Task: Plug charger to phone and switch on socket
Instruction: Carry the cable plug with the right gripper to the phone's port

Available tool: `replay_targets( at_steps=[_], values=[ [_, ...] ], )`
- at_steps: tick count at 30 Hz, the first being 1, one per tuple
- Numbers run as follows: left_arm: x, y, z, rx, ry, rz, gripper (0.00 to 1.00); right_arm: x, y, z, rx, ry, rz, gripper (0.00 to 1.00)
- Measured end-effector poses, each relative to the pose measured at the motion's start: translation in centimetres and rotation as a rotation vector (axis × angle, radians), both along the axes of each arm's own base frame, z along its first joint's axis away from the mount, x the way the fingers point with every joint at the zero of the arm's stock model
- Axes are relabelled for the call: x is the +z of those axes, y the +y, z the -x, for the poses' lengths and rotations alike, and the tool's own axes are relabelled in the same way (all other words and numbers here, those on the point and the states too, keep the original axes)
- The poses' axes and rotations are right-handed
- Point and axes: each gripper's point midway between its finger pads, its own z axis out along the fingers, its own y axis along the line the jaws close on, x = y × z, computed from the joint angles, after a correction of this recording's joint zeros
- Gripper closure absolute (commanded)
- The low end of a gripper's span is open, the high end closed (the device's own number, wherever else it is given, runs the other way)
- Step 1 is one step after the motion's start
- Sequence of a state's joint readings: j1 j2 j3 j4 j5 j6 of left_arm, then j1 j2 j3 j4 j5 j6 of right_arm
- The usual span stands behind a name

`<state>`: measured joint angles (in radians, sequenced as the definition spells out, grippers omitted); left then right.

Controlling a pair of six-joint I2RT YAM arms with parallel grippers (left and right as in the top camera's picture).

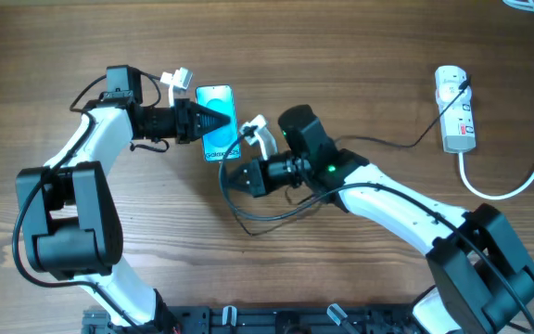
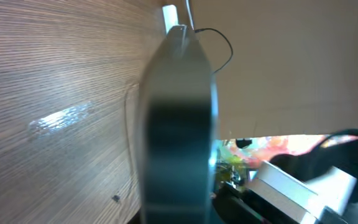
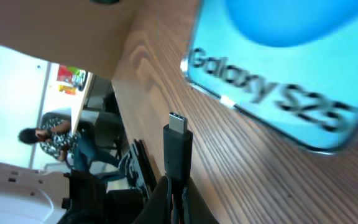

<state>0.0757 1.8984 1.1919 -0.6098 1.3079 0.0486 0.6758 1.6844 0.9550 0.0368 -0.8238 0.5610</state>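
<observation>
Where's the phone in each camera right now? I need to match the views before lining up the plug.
Overhead: the phone lies left of centre, teal screen up.
Left wrist: the phone fills the centre, blurred and seemingly edge-on.
Right wrist: the phone is upper right, "Galaxy S25" text showing, above the charger plug.
Shared landmark: the wood-grain table.
</observation>
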Motion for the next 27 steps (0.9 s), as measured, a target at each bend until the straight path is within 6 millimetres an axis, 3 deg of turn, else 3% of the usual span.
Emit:
replay_targets(
  at_steps=[15, 27],
  values=[
    [0.4, -0.1, 0.1, -0.006, 0.001, 0.025, 0.96, -1.6, -0.2, 0.4, -0.022, -0.001, 0.081, 0.96],
    [0.4, -0.1, 0.1, -0.006, -0.001, 0.024, 0.96, -1.7, -0.4, -1.0, -0.086, -0.037, 0.105, 0.96]
  ],
)
